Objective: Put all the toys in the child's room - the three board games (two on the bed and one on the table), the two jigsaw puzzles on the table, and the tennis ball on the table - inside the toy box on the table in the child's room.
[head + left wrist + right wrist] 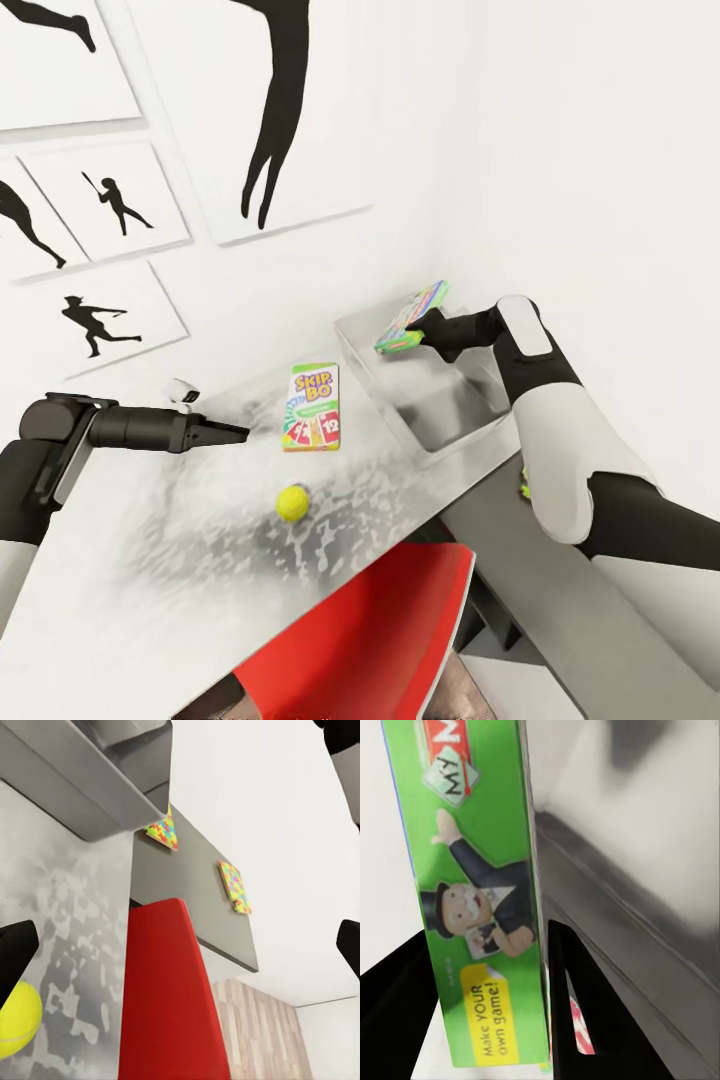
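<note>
My right gripper (424, 336) is shut on a green board game (411, 318), held tilted over the far rim of the pale grey toy box (436, 428). The right wrist view shows the game's green cover (480, 892) between the fingers (585, 1012), with the toy box wall (645, 870) behind. A Skip-Bo board game (311, 407) lies flat on the table (150, 560). The yellow tennis ball (293, 502) sits nearer its front edge. My left gripper (240, 432) hovers open just left of the Skip-Bo box. Two jigsaw puzzles (163, 832) (234, 885) lie on the dark top.
A red chair (380, 630) is tucked under the table's front edge. White walls with black silhouette pictures (105, 205) close the back and left. The darker grey desk top (570, 610) runs under my right arm. Wood-plank floor (255, 1035) lies beyond the desk.
</note>
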